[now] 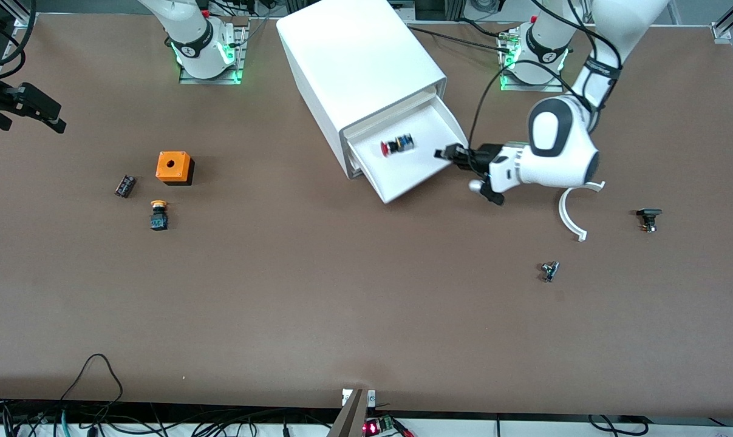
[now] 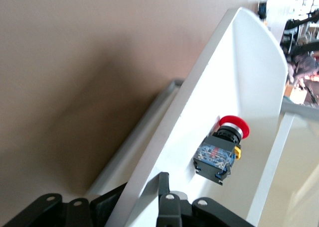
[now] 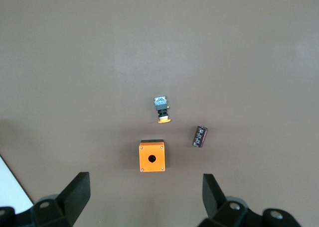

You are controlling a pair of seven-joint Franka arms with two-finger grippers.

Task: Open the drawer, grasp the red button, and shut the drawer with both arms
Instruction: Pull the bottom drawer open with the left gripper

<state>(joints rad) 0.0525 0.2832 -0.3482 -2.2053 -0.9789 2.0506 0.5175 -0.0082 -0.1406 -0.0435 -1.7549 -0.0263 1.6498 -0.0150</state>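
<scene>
The bottom drawer (image 1: 421,171) stands pulled out of the white cabinet (image 1: 354,60). Inside it, on its side, lies the button (image 1: 396,145), red-capped with a black-and-blue body. My left gripper (image 1: 450,153) is shut on the drawer's front wall at the corner toward the left arm's end. In the left wrist view the wall (image 2: 199,87) runs between my left gripper's (image 2: 139,187) two fingers, and the button (image 2: 224,147) rests a little ahead of them. My right gripper (image 1: 26,109) waits open above the right arm's end of the table, with nothing in my right gripper (image 3: 144,194) there.
An orange box with a round hole (image 1: 174,167), a yellow-capped button (image 1: 158,215) and a dark cylinder (image 1: 125,185) lie toward the right arm's end. A white curved piece (image 1: 569,212), a small black part (image 1: 648,218) and a small metal part (image 1: 549,271) lie near the left arm.
</scene>
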